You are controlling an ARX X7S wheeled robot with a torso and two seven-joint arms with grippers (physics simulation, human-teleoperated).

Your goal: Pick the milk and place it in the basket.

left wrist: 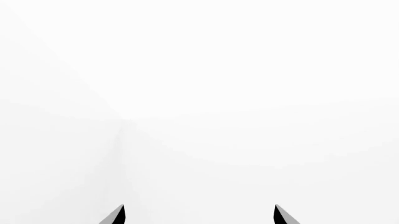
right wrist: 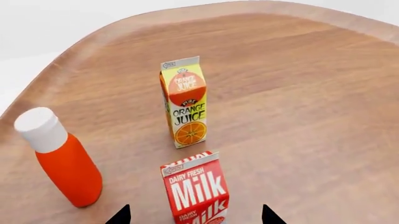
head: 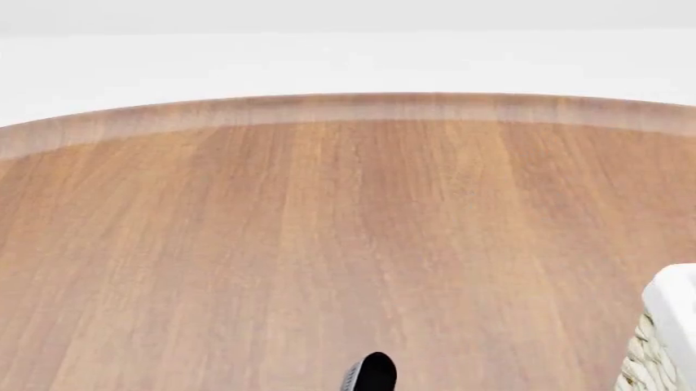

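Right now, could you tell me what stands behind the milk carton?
The orange juice carton stands upright behind the milk, apart from it, on the table. The milk's base is out of frame.

The picture's edge is cutting off the lower part of the milk carton in the right wrist view, and only the dark tips of the right fingers are showing. In the head view, the basket is running off the frame's right edge, showing only a corner. The left fingers are likewise showing only tips against blank white.
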